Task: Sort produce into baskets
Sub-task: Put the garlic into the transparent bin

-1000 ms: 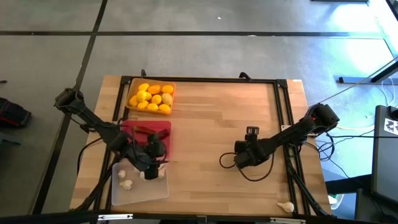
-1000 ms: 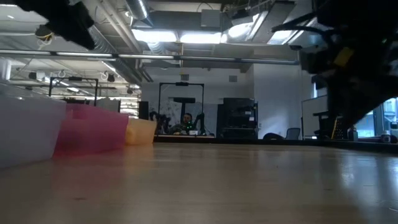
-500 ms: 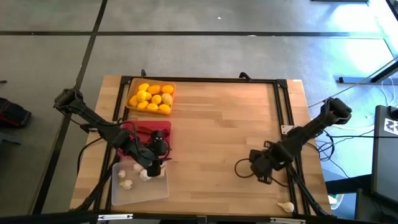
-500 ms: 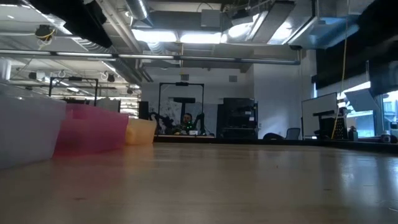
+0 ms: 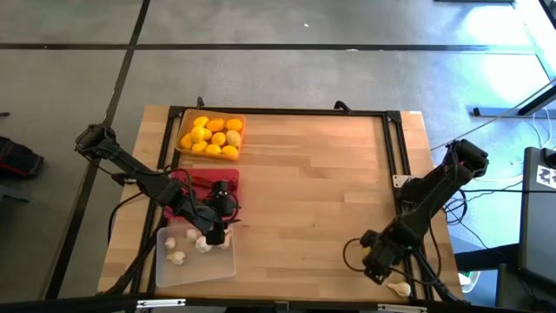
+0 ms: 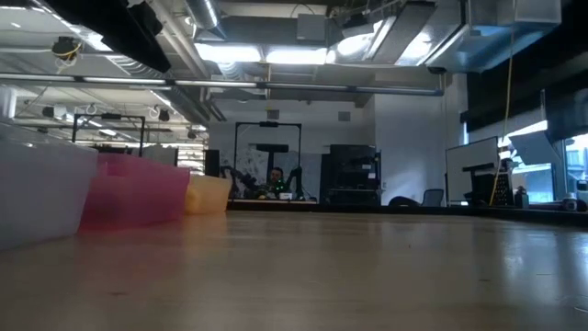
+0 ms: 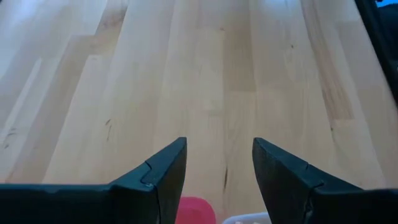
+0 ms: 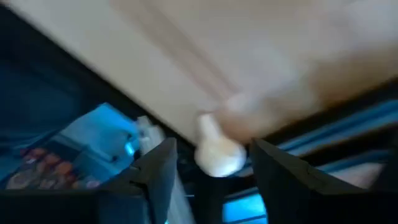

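Yellow lemons fill the orange basket [image 5: 211, 135] at the far left. Dark red peppers lie in the red basket [image 5: 228, 177] below it. A few white garlic bulbs [image 5: 177, 257] lie in the clear basket [image 5: 195, 263] at the near left. My left gripper [image 5: 217, 230] [image 7: 219, 143] hovers open and empty over the edge between the red and clear baskets. One loose garlic bulb [image 5: 399, 289] [image 8: 217, 155] lies on the table's near right corner. My right gripper [image 5: 375, 261] [image 8: 212, 146] is open just above it, pointing down at it without touching.
A black frame rail [image 5: 401, 156] runs along the table's right side, close to my right arm. The wide middle of the wooden table [image 5: 304, 191] is bare. In the low view the three baskets [image 6: 138, 193] stand in a row at the left.
My right gripper has swung from the table's middle right toward the near right corner, rolling and tipping downward as it went, and now hangs over the loose garlic bulb. It has left the low view.
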Robot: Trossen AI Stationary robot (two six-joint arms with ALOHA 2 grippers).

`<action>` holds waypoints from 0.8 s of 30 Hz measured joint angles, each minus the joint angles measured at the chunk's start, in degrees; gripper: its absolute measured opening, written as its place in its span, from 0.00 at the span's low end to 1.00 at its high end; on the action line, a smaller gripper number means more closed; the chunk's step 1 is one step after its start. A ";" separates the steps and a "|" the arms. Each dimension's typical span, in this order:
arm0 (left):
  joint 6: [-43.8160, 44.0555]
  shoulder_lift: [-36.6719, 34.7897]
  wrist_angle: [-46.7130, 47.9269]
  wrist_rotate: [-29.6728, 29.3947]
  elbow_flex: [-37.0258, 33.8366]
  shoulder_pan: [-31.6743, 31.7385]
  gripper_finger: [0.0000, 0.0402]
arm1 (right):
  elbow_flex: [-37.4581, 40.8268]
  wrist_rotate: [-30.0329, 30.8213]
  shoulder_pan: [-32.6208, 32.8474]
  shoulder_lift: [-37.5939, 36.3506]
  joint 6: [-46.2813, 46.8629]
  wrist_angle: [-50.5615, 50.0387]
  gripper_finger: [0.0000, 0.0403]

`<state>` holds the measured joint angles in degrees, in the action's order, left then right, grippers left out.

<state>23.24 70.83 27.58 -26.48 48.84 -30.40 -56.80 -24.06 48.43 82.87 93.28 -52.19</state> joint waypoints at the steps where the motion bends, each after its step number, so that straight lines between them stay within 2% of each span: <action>1: -0.46 0.00 0.02 -0.01 0.00 0.15 0.45 | 0.00 -0.03 0.47 0.63 0.86 2.11 0.51; 5: -0.72 0.02 -0.03 -0.52 0.00 0.46 0.45 | -0.04 -2.52 1.68 3.88 2.39 6.09 0.62; 9: -0.44 0.02 -0.03 -0.76 0.00 0.44 0.45 | -0.04 -4.53 4.34 7.24 2.53 10.72 0.66; 14: 0.63 0.02 -0.03 -0.83 0.00 0.44 0.45 | -0.04 -4.03 7.46 11.39 2.88 16.36 0.63; 24: 0.77 0.02 -0.24 -0.83 0.00 0.44 0.45 | -0.02 -5.75 9.46 18.41 -0.67 14.66 0.52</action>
<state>24.02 70.85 27.33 -27.31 48.84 -29.95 -56.82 -29.81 57.89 101.28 92.61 -37.53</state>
